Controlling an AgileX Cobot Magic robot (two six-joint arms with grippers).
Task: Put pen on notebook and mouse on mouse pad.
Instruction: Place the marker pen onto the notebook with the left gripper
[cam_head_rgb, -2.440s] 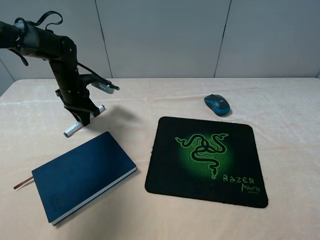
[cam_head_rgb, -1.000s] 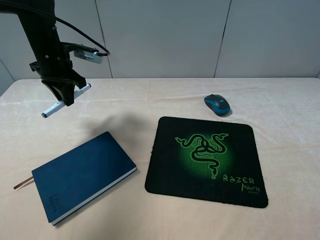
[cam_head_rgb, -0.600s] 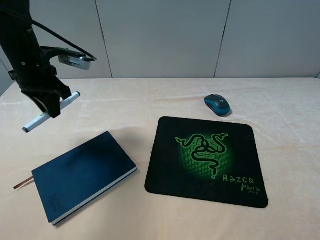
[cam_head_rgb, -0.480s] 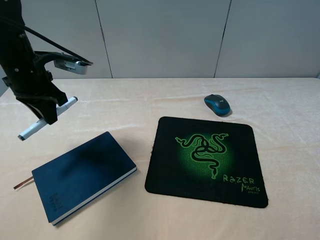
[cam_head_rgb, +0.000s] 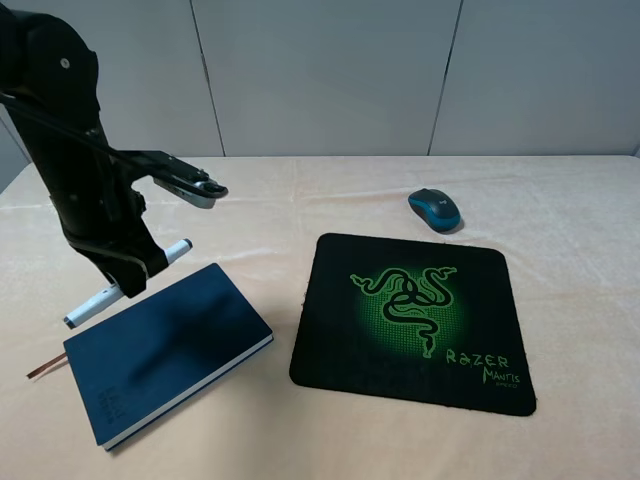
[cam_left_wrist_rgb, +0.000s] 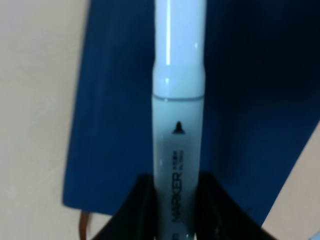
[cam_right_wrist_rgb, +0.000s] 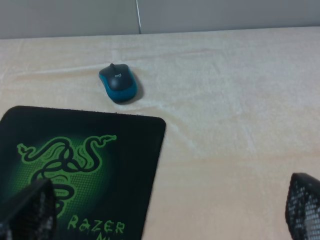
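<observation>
My left gripper (cam_head_rgb: 128, 278) is shut on the white pen (cam_head_rgb: 100, 298), which slants just above the far left edge of the navy notebook (cam_head_rgb: 170, 345). In the left wrist view the pen (cam_left_wrist_rgb: 178, 100) runs lengthwise over the notebook (cam_left_wrist_rgb: 115, 100), clamped between the dark fingers (cam_left_wrist_rgb: 142, 202). The teal-sided mouse (cam_head_rgb: 436, 208) sits on the cloth behind the black mouse pad (cam_head_rgb: 410, 320). My right gripper (cam_right_wrist_rgb: 167, 202) is open and empty, hanging short of the mouse pad (cam_right_wrist_rgb: 85, 165), to its near right, with the mouse (cam_right_wrist_rgb: 118, 82) farther off. It is outside the high view.
A beige cloth (cam_head_rgb: 300, 200) covers the table and a grey panel wall (cam_head_rgb: 330, 70) stands behind it. The left wrist camera (cam_head_rgb: 195, 188) sticks out to the right of the arm. A brown ribbon (cam_head_rgb: 45, 366) pokes out of the notebook's near left end.
My left arm has come down and to the right with the pen, from high over the cloth left of the notebook to just above its far left edge. Mouse, pad and notebook stay put.
</observation>
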